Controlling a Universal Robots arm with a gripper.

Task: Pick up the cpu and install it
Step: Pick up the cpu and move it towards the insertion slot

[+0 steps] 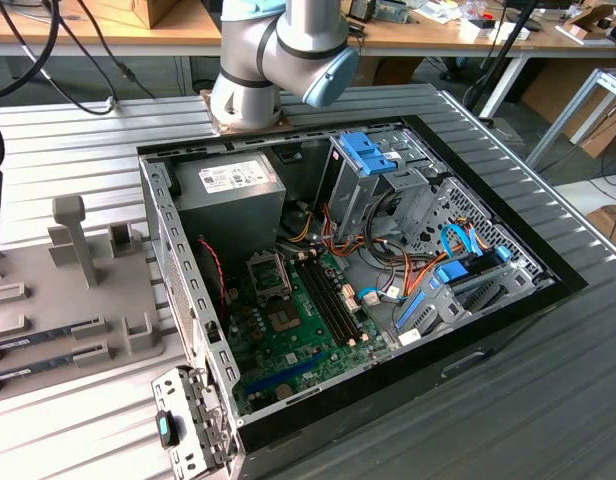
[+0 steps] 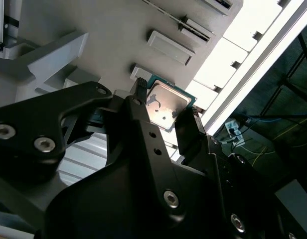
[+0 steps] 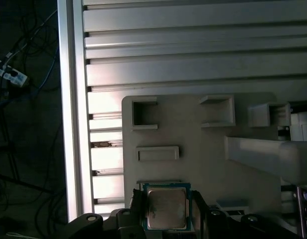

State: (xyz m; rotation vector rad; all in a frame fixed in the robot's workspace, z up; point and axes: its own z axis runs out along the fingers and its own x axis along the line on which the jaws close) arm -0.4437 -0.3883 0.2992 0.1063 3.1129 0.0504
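Note:
The cpu (image 3: 166, 208), a small square chip with a silvery top and a thin green edge, sits between my gripper's (image 3: 167, 213) black fingers (image 3: 136, 211) over the grey holder plate (image 3: 193, 139). In the second wrist view the cpu (image 2: 166, 104) has one fingertip against each of two opposite edges, so the gripper (image 2: 163, 108) is shut on it. In the exterior view the open computer case (image 1: 488, 340) lies on the table, with the green motherboard (image 1: 298, 345) and its bare cpu socket (image 1: 268, 272) inside. The arm (image 1: 288, 45) stands behind the case.
The grey plate (image 1: 48, 290) at the exterior view's left carries upright posts (image 1: 73, 235) and long memory sticks (image 1: 48, 335). Inside the case are a grey power-supply box (image 1: 233, 185), blue drive brackets (image 1: 373, 155) and cable bundles (image 1: 428, 275). The ribbed table's edge (image 3: 71, 109) runs beside the plate.

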